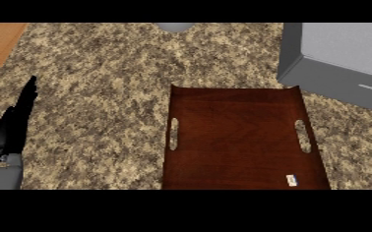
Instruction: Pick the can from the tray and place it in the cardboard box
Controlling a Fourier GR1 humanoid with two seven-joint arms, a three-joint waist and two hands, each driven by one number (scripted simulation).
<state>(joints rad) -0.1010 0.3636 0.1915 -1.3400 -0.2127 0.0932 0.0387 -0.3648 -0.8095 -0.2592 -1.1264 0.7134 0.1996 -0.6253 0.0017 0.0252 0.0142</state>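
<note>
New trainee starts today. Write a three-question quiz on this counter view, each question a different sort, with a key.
1. True or false: a can stands on the wooden tray.
2. Which hand shows in this view? A) the left hand, at the view's left edge, fingers straight; B) the right hand, over the tray; C) both hands, on the tray's handles.
3. Fill the gap: the grey box sits on the stone counter beyond the tray's far ____ corner.

Key: 1. False, the tray's visible surface is bare apart from a small white label near its right front corner. 2. A. 3. right.
</note>
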